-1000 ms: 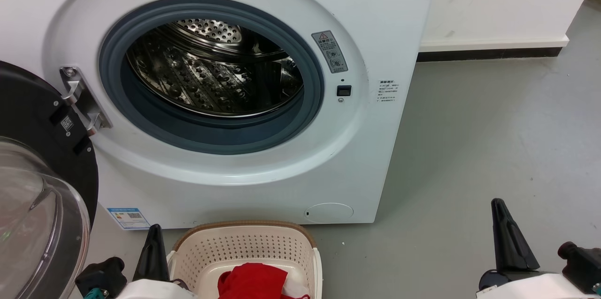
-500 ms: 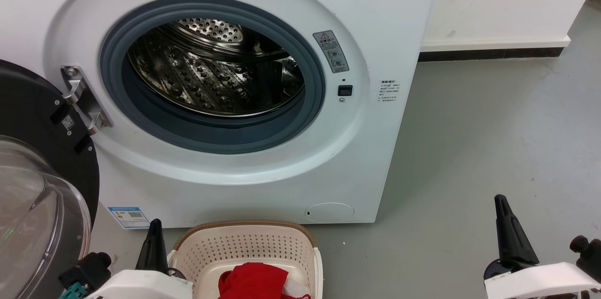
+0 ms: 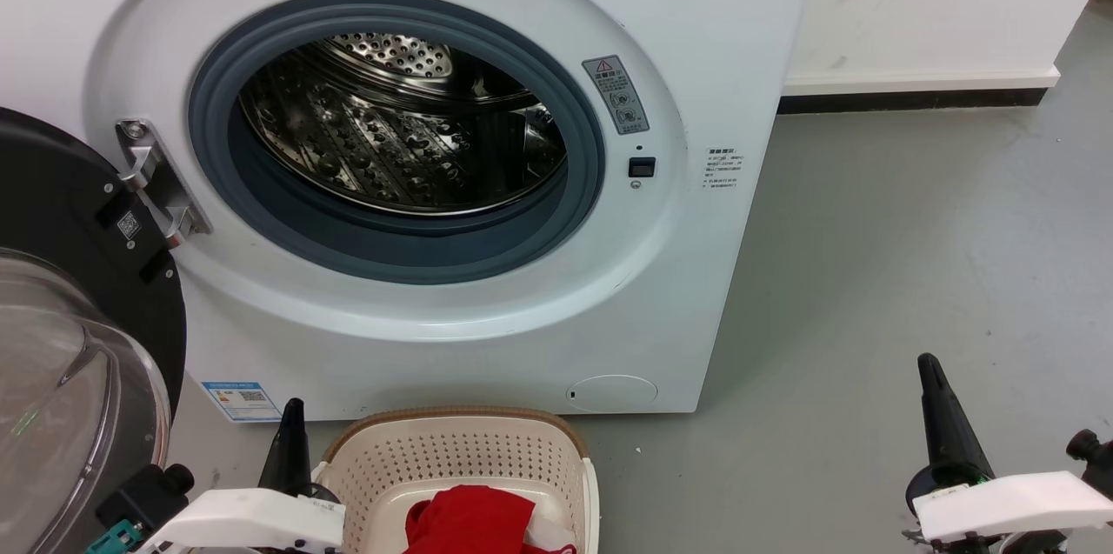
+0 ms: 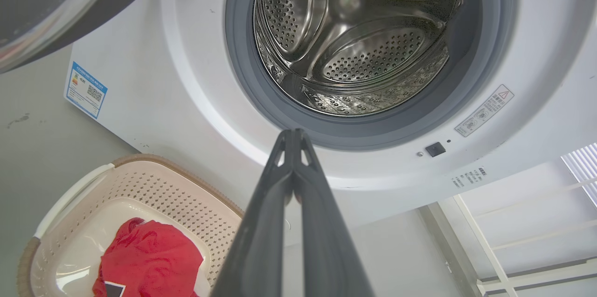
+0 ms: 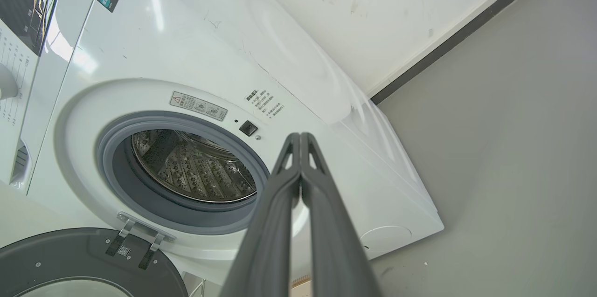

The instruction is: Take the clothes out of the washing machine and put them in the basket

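Note:
The white washing machine point(image 3: 678, 41) stands with its black-framed glass door point(image 3: 61, 345) swung open at the left, and its steel drum point(image 3: 400, 128) holds no fabric that I can see. In front of it sits the cream basket point(image 3: 452, 450) with red clothes point(image 3: 469, 519) bunched inside, a white part at their right edge. The same clothes point(image 4: 149, 255) lie in the basket point(image 4: 158, 189) in the left wrist view. My left gripper point(image 3: 294, 415) is shut beside the basket's left rim. My right gripper point(image 3: 929, 367) is shut above bare floor at the far right.
Grey floor point(image 3: 913, 258) spreads to the right of the machine, up to a white wall with a dark skirting strip point(image 3: 913, 97). The open door takes up the lower left. A white railing point(image 4: 513, 222) shows in the left wrist view.
Both arms have turned and their white forearms show more. The head view has shifted a little. The clothes and the basket have stayed put.

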Motion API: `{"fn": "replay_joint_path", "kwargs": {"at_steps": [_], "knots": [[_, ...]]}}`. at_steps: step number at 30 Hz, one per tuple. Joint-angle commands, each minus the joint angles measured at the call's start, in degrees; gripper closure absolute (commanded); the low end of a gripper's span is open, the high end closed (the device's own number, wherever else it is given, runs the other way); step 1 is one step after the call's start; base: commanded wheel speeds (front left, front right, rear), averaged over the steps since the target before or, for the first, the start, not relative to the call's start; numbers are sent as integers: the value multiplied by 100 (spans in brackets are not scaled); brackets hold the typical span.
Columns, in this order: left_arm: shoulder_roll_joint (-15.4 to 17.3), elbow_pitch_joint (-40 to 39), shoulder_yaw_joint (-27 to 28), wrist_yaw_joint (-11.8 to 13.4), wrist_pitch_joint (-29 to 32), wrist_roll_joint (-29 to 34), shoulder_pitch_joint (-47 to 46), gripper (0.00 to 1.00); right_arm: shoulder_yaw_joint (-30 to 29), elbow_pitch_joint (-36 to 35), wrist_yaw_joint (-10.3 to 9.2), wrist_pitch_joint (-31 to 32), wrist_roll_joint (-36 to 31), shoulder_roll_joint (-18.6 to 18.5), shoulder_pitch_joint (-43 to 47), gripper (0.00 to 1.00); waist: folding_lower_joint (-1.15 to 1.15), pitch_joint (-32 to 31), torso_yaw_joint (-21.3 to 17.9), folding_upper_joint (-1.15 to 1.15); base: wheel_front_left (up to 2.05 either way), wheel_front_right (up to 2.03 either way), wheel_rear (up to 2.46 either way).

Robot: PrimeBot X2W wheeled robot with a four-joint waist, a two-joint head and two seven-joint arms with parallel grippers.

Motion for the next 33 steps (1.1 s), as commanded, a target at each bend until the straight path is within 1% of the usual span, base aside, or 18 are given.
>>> {"fn": "replay_joint_path", "kwargs": {"at_steps": [1, 15, 33], "knots": [[13, -46, 28, -29, 33, -159, -169, 100, -17, -19, -1, 26, 178, -47, -164, 100, 0, 0, 1, 0, 0, 0, 0], [15, 38, 81, -145, 277, -1169, -296, 100, -71, 168, -1, 256, 1197, -57, -313, 100, 0, 6, 20, 0, 0, 0, 0], [17, 128, 135, -267, 542, -2285, -440, 100, -151, 377, -1, 536, 2304, -53, -504, 100, -1, 14, 43, 0, 0, 0, 0]]}}
